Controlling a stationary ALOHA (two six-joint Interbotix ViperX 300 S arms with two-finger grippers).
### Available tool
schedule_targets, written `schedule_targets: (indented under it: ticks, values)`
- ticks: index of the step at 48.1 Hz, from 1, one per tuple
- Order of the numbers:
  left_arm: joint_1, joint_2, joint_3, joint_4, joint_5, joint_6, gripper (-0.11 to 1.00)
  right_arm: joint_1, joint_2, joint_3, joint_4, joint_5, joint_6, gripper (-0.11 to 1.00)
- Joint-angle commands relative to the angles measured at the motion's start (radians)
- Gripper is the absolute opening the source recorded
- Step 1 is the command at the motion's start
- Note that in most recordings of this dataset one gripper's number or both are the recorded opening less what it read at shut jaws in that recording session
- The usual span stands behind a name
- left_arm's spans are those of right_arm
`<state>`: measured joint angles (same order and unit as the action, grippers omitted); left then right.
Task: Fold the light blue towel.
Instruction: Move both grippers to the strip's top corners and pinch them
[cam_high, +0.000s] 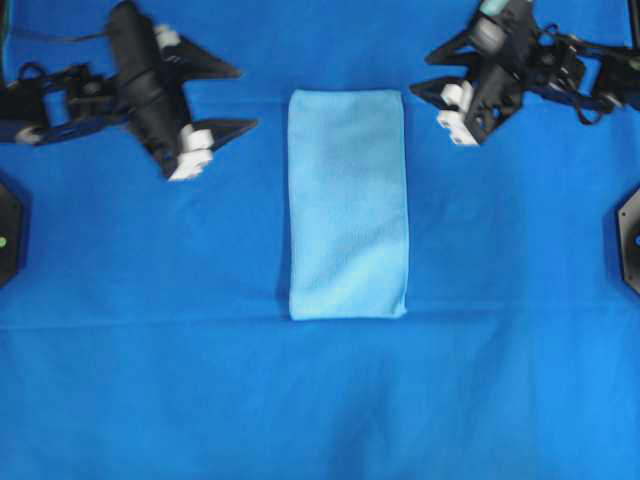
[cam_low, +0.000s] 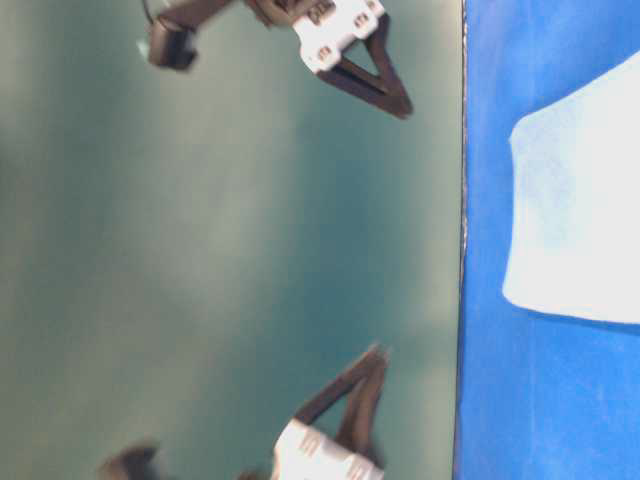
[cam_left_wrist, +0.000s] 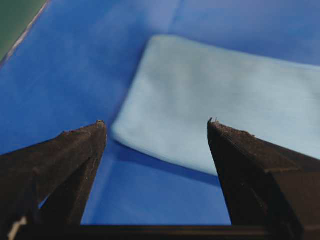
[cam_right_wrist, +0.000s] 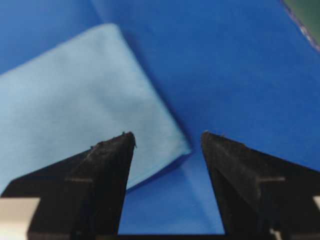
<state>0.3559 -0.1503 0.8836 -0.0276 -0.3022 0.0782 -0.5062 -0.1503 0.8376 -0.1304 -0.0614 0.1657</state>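
Towel: light blue towel (cam_high: 348, 204) folded narrow, whole overhead; cut off table-level.
Left pincer (cam_high: 243, 98): spread, empty.
Right pincer (cam_high: 418, 68): spread, empty.

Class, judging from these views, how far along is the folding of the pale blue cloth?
Done: the pale sky-blue microfibre towel lies as a narrow rectangle on the deep royal-blue table cloth, apparently already folded once. In hand: nothing; the left gripper and right gripper are open, flanking its far end. Left: probably another fold.

Folded towel (cam_high: 347, 204) — btwn open claws
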Motion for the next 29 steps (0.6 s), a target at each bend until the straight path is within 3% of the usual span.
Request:
schedule_targets:
  ticks: [1, 14, 29]
  values:
    - [0.028, 0.089, -0.074, 0.002, -0.009, 0.003, 0.78, -0.014, 0.052, -0.048, -0.006, -0.002, -0.002, 0.6]
    - [0.061, 0.344, -0.21, 0.002, -0.021, 0.002, 0.78, -0.017, 0.206, -0.098, -0.003, -0.011, -0.002, 0.6]
    - [0.081, 0.459, -0.264, 0.002, -0.041, 0.002, 0.78, -0.021, 0.313, -0.115, 0.002, -0.057, 0.0, 0.6]
